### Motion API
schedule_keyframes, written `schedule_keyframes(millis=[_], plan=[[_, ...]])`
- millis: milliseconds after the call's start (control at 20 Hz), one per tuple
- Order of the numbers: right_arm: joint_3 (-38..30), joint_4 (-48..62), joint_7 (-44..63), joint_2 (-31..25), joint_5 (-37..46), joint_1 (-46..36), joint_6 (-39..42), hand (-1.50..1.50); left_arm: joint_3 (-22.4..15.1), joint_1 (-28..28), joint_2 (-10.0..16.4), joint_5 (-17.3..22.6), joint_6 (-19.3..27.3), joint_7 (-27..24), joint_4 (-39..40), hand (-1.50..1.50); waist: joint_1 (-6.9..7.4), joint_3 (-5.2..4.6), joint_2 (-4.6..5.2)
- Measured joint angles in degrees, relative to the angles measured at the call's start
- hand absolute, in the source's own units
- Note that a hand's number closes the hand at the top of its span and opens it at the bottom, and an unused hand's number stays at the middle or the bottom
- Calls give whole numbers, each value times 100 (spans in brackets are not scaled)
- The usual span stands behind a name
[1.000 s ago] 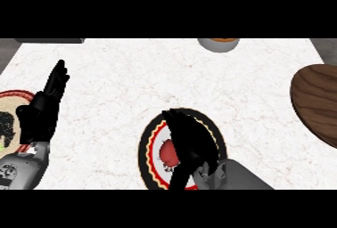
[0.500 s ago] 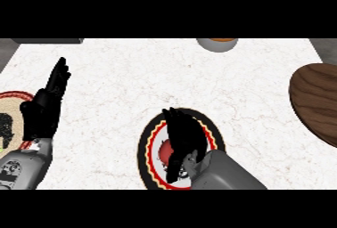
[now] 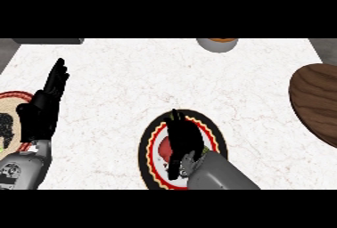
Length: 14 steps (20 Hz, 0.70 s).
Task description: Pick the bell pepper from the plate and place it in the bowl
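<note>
- Lower centre: right robot hand (image 3: 179, 142) lay over the plate (image 3: 148, 147); whether it pinched anything, couldn't tell.
- Left edge: left robot hand (image 3: 43, 111) rested, spread.

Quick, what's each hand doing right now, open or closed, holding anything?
Left hand: open, resting at the left edge, holding nothing.
Right hand: over the plate; open or closed cannot be told.

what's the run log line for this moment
right hand: over plate, pepper partly hidden | left hand: open, resting at left | bowl: top, right of centre, no pepper visible inside
</note>
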Motion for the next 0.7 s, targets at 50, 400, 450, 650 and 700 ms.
schedule_keyframes(millis=[50, 400, 450, 650, 700], plan=[[29, 18, -38, -1, 13, -8, 26, 150, 30, 6, -14, -20, -24, -20, 3, 0, -2, -2, -11], [-22, 287, -599, -17, 459, -102, -9, 150, 79, -8, -237, -237, -98, 131, -63, 0, -15, -10, -51], [-62, 246, -671, -19, 521, -60, 21, 150, 87, -51, -273, -288, -108, 148, -32, 0, -19, -9, -50], [1, 115, -754, -22, 587, 0, -82, 150, 239, 6, -304, -315, -251, 160, -113, 0, -18, -8, -45], [24, -42, -676, -17, 590, 20, -26, 150, 259, -5, -351, -340, -258, 67, -16, 0, -23, -7, -40]])
